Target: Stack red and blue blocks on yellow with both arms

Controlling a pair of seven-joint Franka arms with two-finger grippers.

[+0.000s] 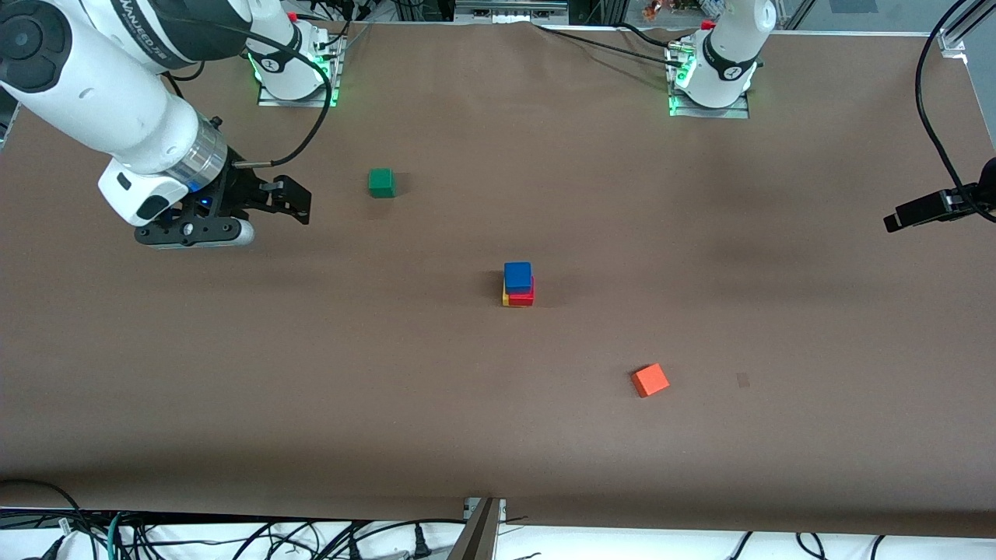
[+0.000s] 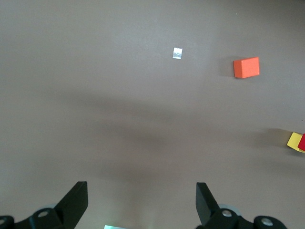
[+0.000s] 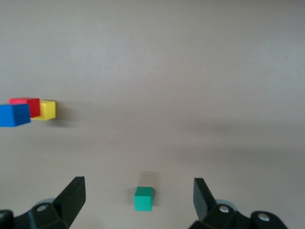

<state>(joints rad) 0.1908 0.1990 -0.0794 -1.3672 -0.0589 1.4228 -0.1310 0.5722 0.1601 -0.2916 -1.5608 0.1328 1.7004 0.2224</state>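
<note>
In the middle of the table the blue block (image 1: 517, 275) sits on the red block (image 1: 523, 295), which rests on the yellow cube (image 1: 506, 299). The right wrist view shows the same blue (image 3: 13, 115), red (image 3: 26, 106) and yellow (image 3: 46, 109) stack at its edge. My right gripper (image 1: 298, 204) hangs open and empty over the table toward the right arm's end, well apart from the stack; in its wrist view (image 3: 138, 183) nothing is between its fingers. My left gripper (image 1: 895, 221) hangs open and empty at the left arm's end (image 2: 141, 191), with yellow (image 2: 294, 140) just in view.
A green cube (image 1: 380, 182) lies beside the right gripper, farther from the front camera than the stack, also in the right wrist view (image 3: 143, 198). An orange cube (image 1: 650, 379) (image 2: 246, 67) lies nearer the camera, beside a small tape patch (image 1: 743, 379). Cables run along the table's near edge.
</note>
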